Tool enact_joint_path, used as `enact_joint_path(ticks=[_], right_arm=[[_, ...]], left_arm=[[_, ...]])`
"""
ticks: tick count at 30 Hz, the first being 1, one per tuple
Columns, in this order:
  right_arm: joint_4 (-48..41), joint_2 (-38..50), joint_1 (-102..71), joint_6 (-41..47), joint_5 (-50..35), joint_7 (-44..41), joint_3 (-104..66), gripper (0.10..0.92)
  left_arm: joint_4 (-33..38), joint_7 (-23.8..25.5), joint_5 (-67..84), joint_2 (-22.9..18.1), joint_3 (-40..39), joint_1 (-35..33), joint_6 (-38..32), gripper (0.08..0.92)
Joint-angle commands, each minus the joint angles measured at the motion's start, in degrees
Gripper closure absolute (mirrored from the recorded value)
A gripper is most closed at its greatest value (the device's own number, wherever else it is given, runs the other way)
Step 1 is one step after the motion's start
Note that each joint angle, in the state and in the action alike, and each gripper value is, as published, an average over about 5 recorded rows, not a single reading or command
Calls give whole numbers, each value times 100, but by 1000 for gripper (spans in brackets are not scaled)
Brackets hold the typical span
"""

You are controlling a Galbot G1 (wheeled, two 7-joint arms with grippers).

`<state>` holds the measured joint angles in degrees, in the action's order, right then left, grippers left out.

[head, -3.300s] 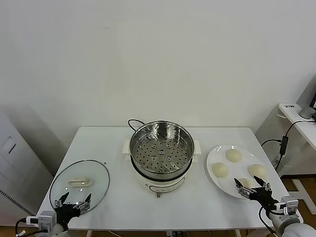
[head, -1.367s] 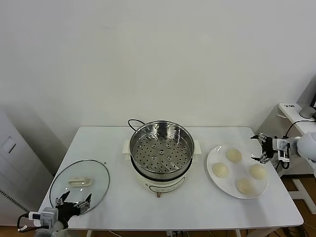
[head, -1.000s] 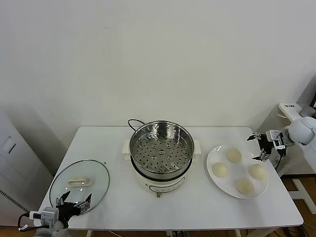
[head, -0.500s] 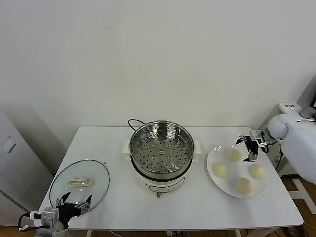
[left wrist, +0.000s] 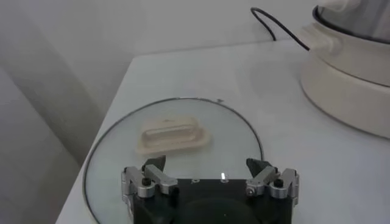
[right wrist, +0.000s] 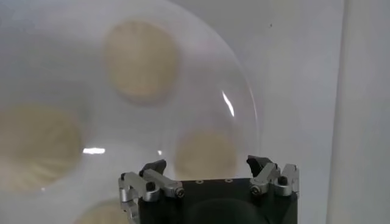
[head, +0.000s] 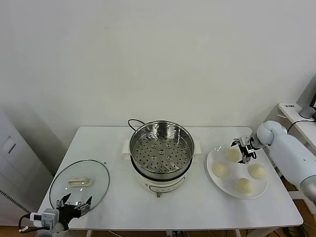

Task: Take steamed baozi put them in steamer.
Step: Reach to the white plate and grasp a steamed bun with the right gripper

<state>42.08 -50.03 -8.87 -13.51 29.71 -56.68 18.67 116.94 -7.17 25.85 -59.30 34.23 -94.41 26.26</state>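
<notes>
Several pale baozi lie on a white plate (head: pixel 237 171) right of the steamer (head: pixel 162 153), whose perforated tray holds nothing. My right gripper (head: pixel 242 150) hovers open over the plate's far side, just above the far baozi (head: pixel 232 155). In the right wrist view that baozi (right wrist: pixel 206 152) shows between and beyond the open fingertips of the gripper (right wrist: pixel 207 164), apart from them; other baozi (right wrist: pixel 143 61) (right wrist: pixel 36 146) lie farther off. My left gripper (head: pixel 74 207) waits open at the table's front left corner, over the glass lid's near edge.
A round glass lid (head: pixel 80 181) with a white handle (left wrist: pixel 173 134) lies flat at the front left. The steamer's black cord (head: pixel 134 122) runs behind the pot. A side table with cables stands beyond the table's right edge.
My right gripper has swung from over the plate's near right rim to above the plate's far baozi. It stays open. The left arm has hardly moved.
</notes>
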Motion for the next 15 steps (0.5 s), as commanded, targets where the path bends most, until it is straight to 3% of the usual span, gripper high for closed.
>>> enact_joint_path(ticks=[1, 15], right_arm=[[-92, -110, -116, 58, 311, 200, -214, 218], [-28, -96, -156, 214, 19, -46, -319, 598]], left_arm=[[11, 6, -2, -1, 6, -16, -6, 177], [49, 10, 5, -8, 30, -45, -11, 177]])
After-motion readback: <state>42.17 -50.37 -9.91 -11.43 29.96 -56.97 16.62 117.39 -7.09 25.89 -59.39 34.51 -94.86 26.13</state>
